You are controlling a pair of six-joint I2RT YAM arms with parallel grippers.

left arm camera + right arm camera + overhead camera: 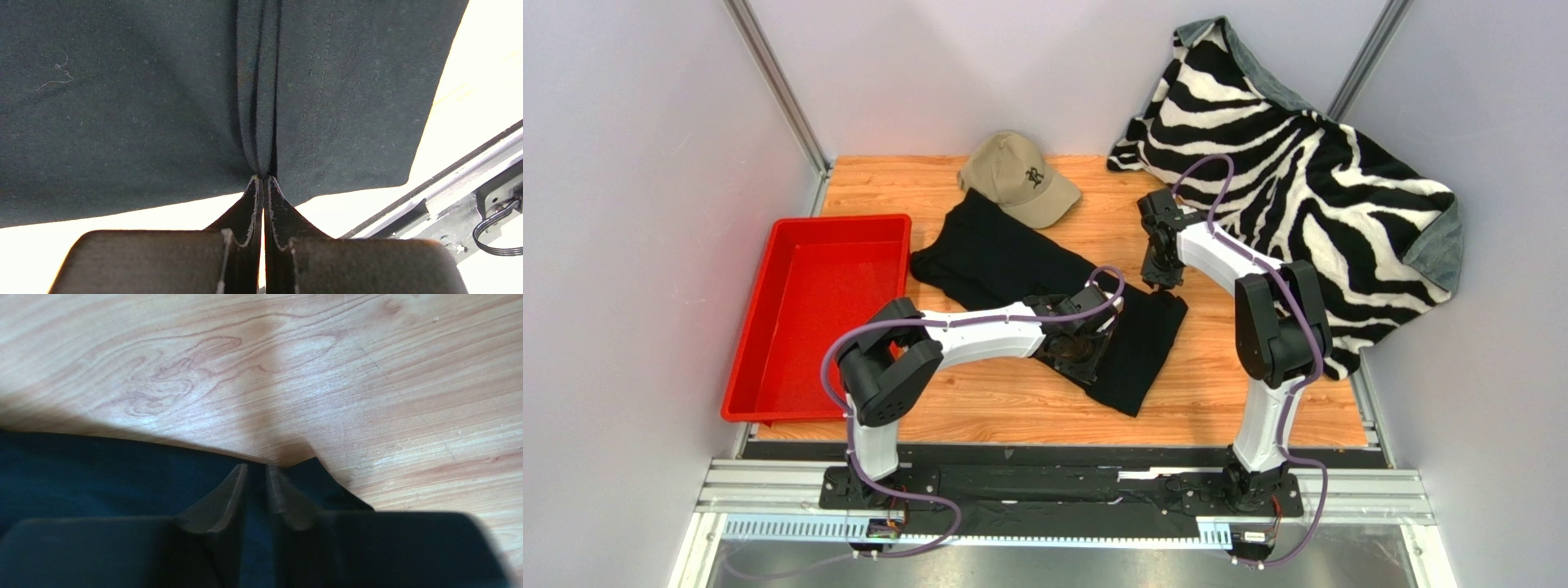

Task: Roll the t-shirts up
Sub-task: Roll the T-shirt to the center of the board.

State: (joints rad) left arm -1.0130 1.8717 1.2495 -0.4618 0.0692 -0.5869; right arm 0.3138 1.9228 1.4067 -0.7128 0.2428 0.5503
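T-shirt [995, 263] is lying as a folded band, long axis running 10 to 4 o'clock. Left gripper [264, 180] is pinching a fabric fold. Right gripper [256, 471] is slightly open at its 2 o'clock edge.

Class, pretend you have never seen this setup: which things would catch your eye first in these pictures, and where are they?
The zebra-striped blanket heaped at the back right stands out most, along with the bright red tray at the left. In the middle lies a black t-shirt, with the left gripper pinching a fold of it and the right gripper slightly open at its right-hand edge.
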